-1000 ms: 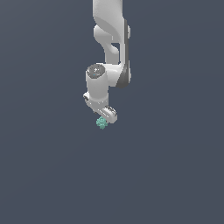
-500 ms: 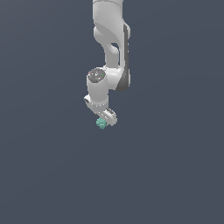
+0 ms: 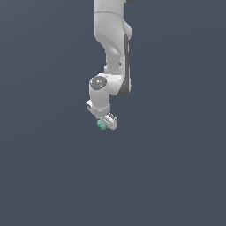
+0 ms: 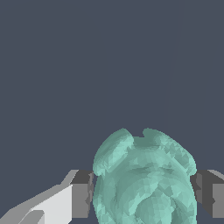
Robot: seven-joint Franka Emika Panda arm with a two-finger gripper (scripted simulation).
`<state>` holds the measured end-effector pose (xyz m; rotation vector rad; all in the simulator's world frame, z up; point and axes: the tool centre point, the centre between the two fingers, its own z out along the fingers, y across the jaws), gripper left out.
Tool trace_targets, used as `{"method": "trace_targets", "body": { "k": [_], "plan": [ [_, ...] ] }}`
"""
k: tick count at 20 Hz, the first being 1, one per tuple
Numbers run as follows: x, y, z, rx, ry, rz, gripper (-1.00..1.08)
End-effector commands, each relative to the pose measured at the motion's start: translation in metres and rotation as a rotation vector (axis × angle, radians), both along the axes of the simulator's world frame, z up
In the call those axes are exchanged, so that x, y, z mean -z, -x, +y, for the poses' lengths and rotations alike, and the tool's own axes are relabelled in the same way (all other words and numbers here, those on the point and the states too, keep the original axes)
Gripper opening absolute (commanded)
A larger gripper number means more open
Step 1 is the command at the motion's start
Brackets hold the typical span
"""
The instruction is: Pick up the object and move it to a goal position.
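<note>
Pickup isn't done, lump not lifted yet: gripper (image 3: 106,125) is pinching the teal lump (image 4: 144,179), dark finger pads (image 4: 82,194) pressed against both its sides. Lump (image 3: 102,126) sits at the fingertips below the white arm (image 3: 112,44). Left: lift and carry to goal; no goal marker visible, so remaining travel can't be judged.
</note>
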<state>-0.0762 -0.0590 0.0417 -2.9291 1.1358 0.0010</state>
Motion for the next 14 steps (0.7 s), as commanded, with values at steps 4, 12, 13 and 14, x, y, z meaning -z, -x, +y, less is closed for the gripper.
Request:
{"method": "trace_targets", "body": {
  "k": [4,12,13,14],
  "plan": [
    [0.001,-0.0002,-0.0004,0.001,0.0,-0.001,-1.0],
    [-0.0011,-0.001,0.0008,0.0,0.0,-0.002,-1.0],
    [-0.0025,-0.0014,0.0013,0.0,0.0,-0.002,-1.0],
    [-0.0044,-0.0021,0.0021,0.0,0.0,-0.002,-1.0]
  ]
}}
